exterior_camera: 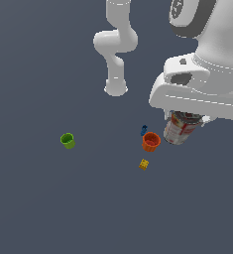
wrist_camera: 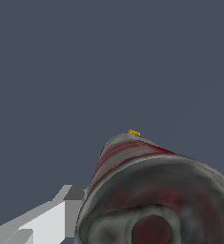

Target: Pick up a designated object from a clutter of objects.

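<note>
While your can [exterior_camera: 180,129] hangs near-upright, long axis tipped slightly, top under the gripper [exterior_camera: 187,118], the jaws clamp it.

A flat grey floor [exterior_camera: 48,208] carried the clutter. An orange cup [exterior_camera: 151,141] stood just beside the jaws, a tiny blue piece [exterior_camera: 144,130] close behind it and a small yellow block [exterior_camera: 144,164] near in front. A green cup [exterior_camera: 67,140] stood well apart, alone.
</note>
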Robot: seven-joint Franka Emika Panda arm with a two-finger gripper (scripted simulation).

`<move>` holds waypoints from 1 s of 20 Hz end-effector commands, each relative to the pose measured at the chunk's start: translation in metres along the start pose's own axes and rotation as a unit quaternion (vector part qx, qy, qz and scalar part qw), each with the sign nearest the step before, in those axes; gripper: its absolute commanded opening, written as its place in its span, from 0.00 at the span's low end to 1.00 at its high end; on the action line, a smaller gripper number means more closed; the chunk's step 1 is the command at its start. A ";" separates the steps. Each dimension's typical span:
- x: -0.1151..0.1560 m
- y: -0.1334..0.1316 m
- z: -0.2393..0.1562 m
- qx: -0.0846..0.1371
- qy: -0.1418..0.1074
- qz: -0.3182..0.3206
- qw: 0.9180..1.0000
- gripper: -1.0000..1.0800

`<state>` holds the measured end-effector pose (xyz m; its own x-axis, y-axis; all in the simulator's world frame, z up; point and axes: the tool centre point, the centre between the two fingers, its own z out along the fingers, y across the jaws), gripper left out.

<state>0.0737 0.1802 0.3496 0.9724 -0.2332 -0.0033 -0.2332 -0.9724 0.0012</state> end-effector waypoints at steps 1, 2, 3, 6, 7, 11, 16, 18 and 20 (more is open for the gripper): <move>0.008 -0.003 -0.014 0.001 0.002 0.000 1.000 0.00; 0.011 -0.005 -0.019 0.001 0.002 0.000 1.000 0.00; 0.014 -0.006 -0.023 0.001 0.002 0.000 1.000 0.00; 0.022 -0.009 -0.034 0.001 0.002 0.000 1.000 0.00; 0.024 -0.010 -0.037 0.001 0.002 0.000 1.000 0.00; 0.031 -0.013 -0.047 0.001 0.002 0.000 1.000 0.00; 0.036 -0.015 -0.054 0.001 0.002 0.000 1.000 0.00; 0.037 -0.015 -0.056 0.001 0.002 0.000 1.000 0.00; 0.038 -0.016 -0.057 0.001 0.002 0.000 1.000 0.00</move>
<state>0.1132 0.1864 0.4024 0.9723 -0.2338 -0.0038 -0.2338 -0.9723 0.0020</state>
